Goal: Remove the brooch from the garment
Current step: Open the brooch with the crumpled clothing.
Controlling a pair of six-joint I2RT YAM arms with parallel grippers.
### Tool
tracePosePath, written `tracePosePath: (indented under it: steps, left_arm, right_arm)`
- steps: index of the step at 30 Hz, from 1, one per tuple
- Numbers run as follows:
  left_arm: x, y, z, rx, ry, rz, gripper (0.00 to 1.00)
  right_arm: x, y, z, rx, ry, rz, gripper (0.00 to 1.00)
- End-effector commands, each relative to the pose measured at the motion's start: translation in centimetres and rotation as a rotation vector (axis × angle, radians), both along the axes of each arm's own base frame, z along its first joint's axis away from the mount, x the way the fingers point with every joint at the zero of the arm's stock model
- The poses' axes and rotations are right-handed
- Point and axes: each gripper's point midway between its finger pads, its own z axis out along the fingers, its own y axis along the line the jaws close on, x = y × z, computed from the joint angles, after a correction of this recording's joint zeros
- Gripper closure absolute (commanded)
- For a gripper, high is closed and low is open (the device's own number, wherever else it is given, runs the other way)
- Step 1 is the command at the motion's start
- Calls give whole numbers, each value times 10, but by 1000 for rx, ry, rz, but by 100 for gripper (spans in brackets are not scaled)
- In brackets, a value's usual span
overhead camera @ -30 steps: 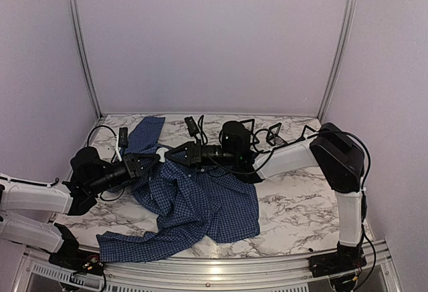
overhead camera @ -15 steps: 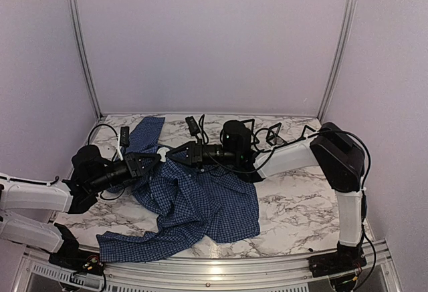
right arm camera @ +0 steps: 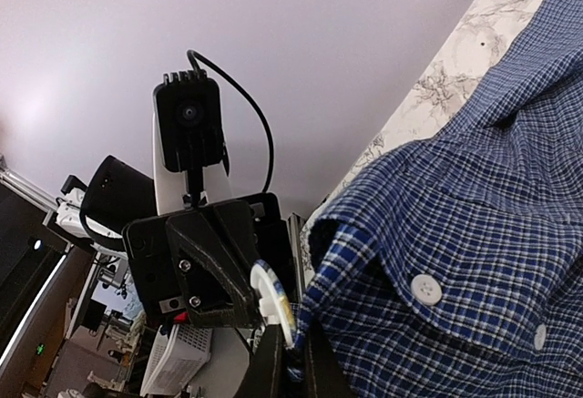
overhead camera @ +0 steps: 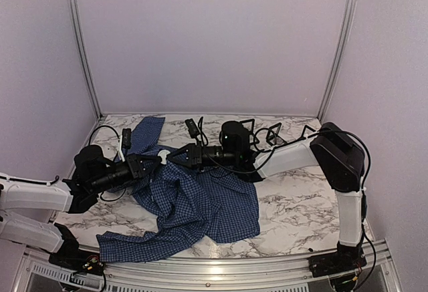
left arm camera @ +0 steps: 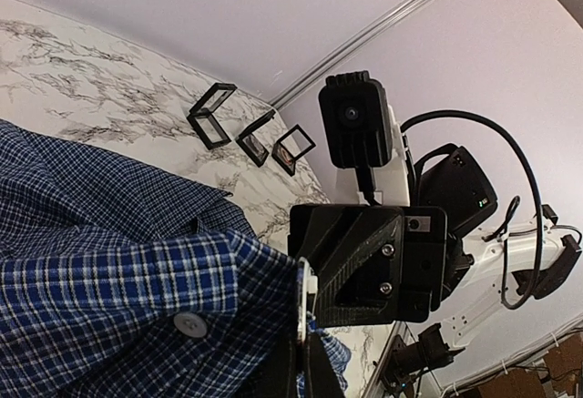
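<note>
Above the worktop's (overhead camera: 294, 205) left half, my left fingers (left arm camera: 290, 372) and right fingers (right arm camera: 271, 368) face each other closely. Both pairs are pinched together on the shirt's (overhead camera: 200, 205) edge.

You have one shirt (overhead camera: 200, 202) lying on one table (overhead camera: 301, 205). Two arms reach over it, so you count one left gripper (overhead camera: 155, 162) and one right gripper (overhead camera: 175, 156). Your left wrist view shows three small black square frames (left arm camera: 211, 116) and one pale button (left arm camera: 189, 325). Your right wrist view shows two such buttons, and one small round disc (right arm camera: 271, 300) at the shirt's edge.
</note>
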Motion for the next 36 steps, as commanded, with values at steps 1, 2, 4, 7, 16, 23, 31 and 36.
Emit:
tracePosePath:
  steps: [1, 2, 4, 7, 16, 23, 31, 36]
  left_arm:
    - [-6, -8, 15, -6, -30, -34, 100]
    - [-4, -6, 13, 2, -22, -16, 100]
    - [-2, -3, 8, 19, -4, 5, 100]
    - [0, 1, 1, 40, 23, 33, 100]
    - [4, 8, -11, 77, 71, 75, 100]
    - [5, 9, -14, 93, 86, 79, 100]
    - [6, 9, -12, 123, 96, 77, 100]
    - [6, 9, -8, 133, 90, 78, 100]
  right_arm:
    - [-5, 7, 13, -1, -47, 3, 93]
    - [-5, 6, 13, -5, -52, -1, 92]
    - [-5, 5, 13, -10, -59, -6, 92]
    - [-3, 2, 14, -11, -63, -16, 92]
    - [-1, -5, 16, -38, -96, -44, 90]
    - [0, -12, 15, -76, -131, -70, 88]
    - [3, -20, 10, -166, -217, -110, 80]
    - [2, -24, 3, -265, -304, -135, 73]
